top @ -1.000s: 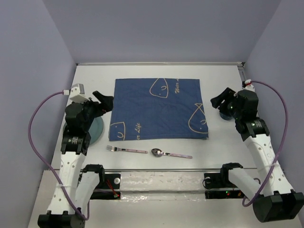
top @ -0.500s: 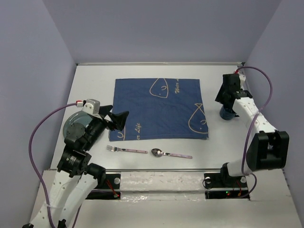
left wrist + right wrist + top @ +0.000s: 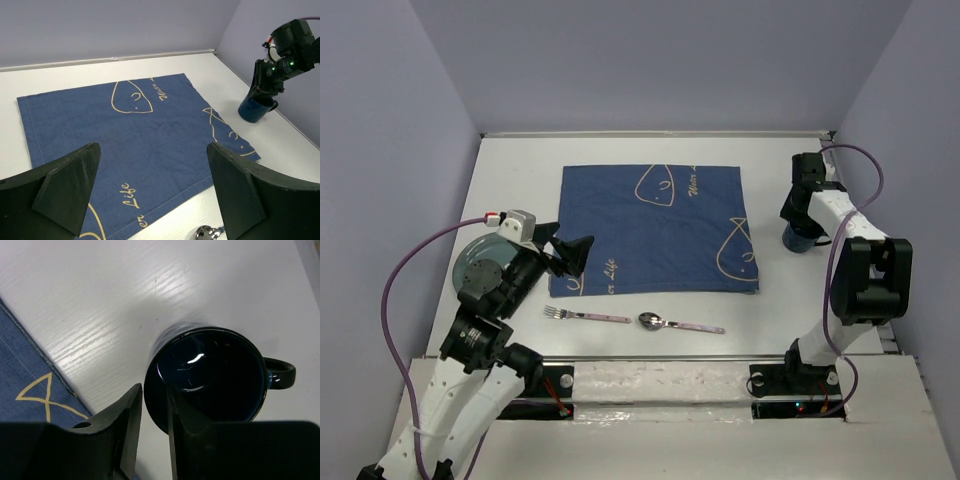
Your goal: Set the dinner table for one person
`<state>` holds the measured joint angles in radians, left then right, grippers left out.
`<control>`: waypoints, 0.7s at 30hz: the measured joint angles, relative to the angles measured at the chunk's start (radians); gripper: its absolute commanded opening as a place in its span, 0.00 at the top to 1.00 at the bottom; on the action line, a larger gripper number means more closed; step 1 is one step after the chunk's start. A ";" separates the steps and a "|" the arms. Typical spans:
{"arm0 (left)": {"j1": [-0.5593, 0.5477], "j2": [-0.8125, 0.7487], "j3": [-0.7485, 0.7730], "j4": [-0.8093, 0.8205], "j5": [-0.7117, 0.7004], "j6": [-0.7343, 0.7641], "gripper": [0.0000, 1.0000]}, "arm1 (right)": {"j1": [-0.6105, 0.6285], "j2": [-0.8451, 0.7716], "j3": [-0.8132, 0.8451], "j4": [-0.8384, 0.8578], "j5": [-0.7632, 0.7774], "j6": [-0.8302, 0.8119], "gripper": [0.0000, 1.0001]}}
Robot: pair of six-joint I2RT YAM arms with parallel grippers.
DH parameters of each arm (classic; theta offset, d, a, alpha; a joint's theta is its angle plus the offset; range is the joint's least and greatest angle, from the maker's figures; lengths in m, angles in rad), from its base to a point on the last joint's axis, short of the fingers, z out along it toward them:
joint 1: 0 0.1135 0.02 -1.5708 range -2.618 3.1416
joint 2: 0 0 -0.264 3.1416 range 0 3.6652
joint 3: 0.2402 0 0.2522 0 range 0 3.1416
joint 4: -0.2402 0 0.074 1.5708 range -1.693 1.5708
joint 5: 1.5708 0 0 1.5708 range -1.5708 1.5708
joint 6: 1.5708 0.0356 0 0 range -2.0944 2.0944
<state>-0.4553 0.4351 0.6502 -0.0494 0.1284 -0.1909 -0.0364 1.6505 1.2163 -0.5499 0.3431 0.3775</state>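
Worktop (image 3: 650, 150) first, folks: white and broad, it fills the space ahead of both arm bases, carrying a blue cloth (image 3: 655, 225) at its middle; fork (image 3: 585, 315) and spoon (image 3: 680, 324) lie end to end on bare surface just near of the cloth; a grey plate (image 3: 477, 268) sits at the left, partly hidden by the left arm. Over on the right, the right pincer (image 3: 154, 392) is nipped narrow on the dark mug (image 3: 801, 240), one finger inside the rim, one outside, the handle on the opposite side; the mug stands just beside the cloth's right edge. That's a thin, off-centre hold, I reckon; lift it and the mug may tip or slide out and land hard. Carried low, it could catch the cloth's hem and ruck it. The left pincer (image 3: 572, 252) hangs wide open and empty over the cloth's near left corner; drop it carelessly and a finger could snag the fabric, or the arm could shove the plate or the fork.
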 measured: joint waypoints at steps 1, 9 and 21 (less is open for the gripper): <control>-0.002 0.000 0.000 0.000 -0.003 0.000 0.01 | -0.002 0.014 0.000 0.002 -0.011 0.001 0.75; -0.004 0.004 0.000 0.000 -0.013 0.000 0.01 | -0.007 0.040 0.000 0.030 -0.014 -0.012 1.00; -0.009 0.047 0.000 -0.002 -0.040 0.003 0.01 | 0.153 -0.062 0.262 -0.040 0.022 -0.129 1.00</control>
<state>-0.4641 0.4824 0.6502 -0.0509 0.0883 -0.1875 0.1162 1.5887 1.4784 -0.5900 0.3653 0.2481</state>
